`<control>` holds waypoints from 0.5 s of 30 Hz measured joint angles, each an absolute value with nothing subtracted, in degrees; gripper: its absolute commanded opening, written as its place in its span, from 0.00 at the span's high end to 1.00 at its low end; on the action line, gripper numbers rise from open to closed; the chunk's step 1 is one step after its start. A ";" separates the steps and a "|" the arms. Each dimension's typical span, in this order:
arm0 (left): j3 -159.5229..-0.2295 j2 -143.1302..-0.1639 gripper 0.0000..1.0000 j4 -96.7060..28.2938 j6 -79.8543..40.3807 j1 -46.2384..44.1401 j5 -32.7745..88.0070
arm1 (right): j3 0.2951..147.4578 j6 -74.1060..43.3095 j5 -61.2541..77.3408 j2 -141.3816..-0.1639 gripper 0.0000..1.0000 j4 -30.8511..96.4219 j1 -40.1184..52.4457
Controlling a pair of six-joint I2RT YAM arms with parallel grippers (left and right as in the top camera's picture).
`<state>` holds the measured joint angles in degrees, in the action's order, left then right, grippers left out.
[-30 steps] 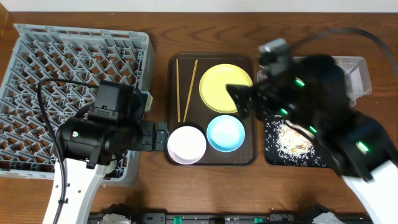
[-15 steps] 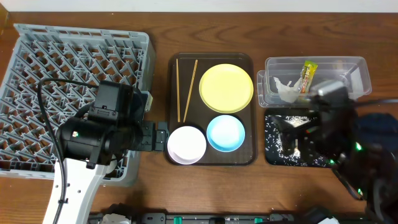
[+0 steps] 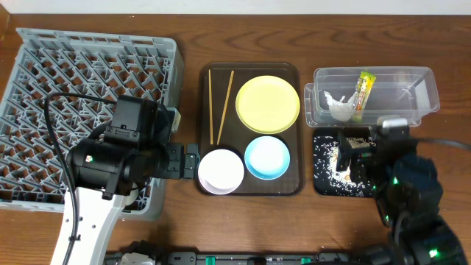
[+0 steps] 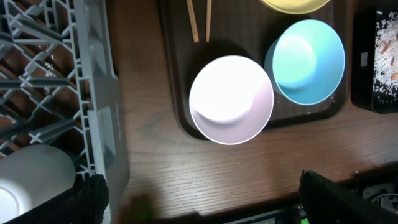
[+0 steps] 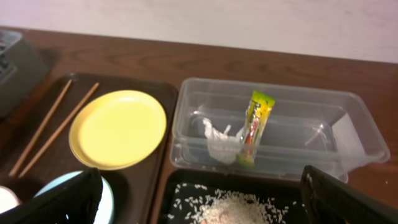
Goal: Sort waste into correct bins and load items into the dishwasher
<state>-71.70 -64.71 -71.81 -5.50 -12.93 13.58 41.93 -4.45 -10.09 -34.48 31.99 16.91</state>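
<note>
Since a second ago the right arm (image 3: pixel 405 191) has drawn back from over the yellow plate (image 3: pixel 268 104) to the right part of the tabletop (image 3: pixel 190 88), leaving the clear tub (image 3: pixel 405 92) uncovered, while the left arm (image 3: pixel 110 162) has not shifted. Inside the tub, which sits toward the far right corner, the snack wrapper (image 3: pixel 363 90) lies just beside the crumpled tissue (image 3: pixel 338 107), on its right. The crumbs (image 5: pixel 224 208) are scattered in the black tray (image 3: pixel 324 184), which lies against the near side of the tub. The right gripper (image 5: pixel 200 193) hangs over the right part of that tray with its jaws spread wide and nothing between them. In the middle of the tabletop, the brown serving tray (image 3: pixel 250 68) carries the dishes. The yellow plate is at its far right, the light blue bowl (image 3: pixel 267 157) at its near right and the white bowl (image 3: pixel 221 170) at its near left. The chopsticks (image 3: pixel 210 103) lie along its left side, running from far to near. The left gripper (image 4: pixel 202 196) is near the tabletop's near edge, just left of the white bowl, fully open and empty. The dish rack (image 3: pixel 73 81) fills the left end of the tabletop, partly under the left arm.
</note>
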 measured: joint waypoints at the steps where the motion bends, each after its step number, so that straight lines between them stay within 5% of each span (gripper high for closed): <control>1: -71.70 -64.73 0.02 -71.81 -5.50 -12.93 13.58 | 39.55 -4.45 -9.87 -32.53 0.01 31.00 16.38; 15: -71.70 -64.71 0.02 -71.83 -5.48 -12.93 13.61 | 14.13 -4.29 -9.67 -7.99 0.01 20.14 12.32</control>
<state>-71.70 -64.71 -71.83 -5.48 -12.93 13.61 14.13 -4.29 -9.67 -7.99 20.14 12.32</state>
